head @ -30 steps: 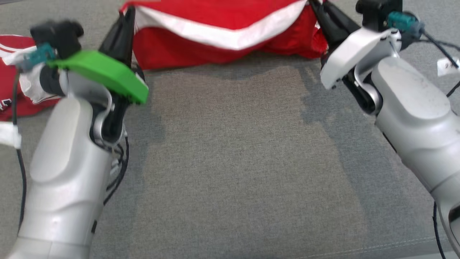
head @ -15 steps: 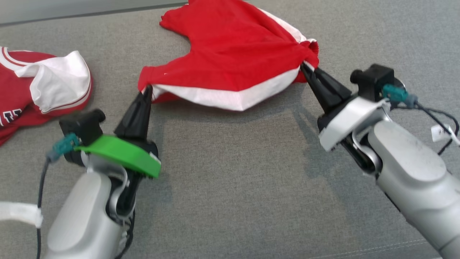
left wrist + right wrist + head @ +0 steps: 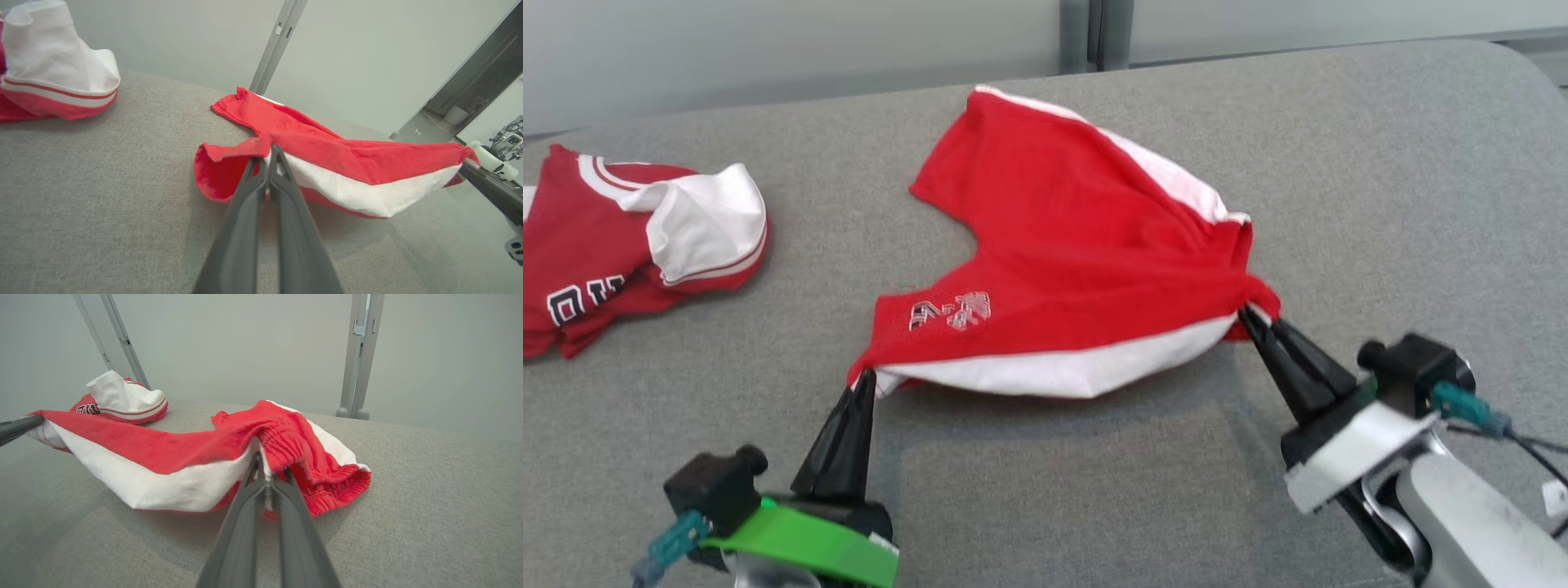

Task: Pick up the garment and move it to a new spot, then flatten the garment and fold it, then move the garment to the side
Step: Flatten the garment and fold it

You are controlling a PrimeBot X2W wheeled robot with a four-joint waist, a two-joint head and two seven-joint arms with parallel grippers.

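The garment is a pair of red shorts with white side panels and a small logo, stretched across the grey cushion. My left gripper is shut on its near left corner; in the left wrist view the gripper pinches that hem of the garment. My right gripper is shut on the bunched elastic waistband at the right; the right wrist view shows the gripper clamping the garment. The near edge hangs slightly between the two grips, and the far leg lies on the cushion.
A second red and white jersey lies crumpled at the far left of the grey cushion. The cushion's back edge meets a pale wall with a metal post. Bare fabric stretches in front of the shorts and to the right.
The head camera has tilted up, bringing the wall and the cushion's back edge into view. Both grippers still hold the shorts, which now lie more spread out with the logo showing.
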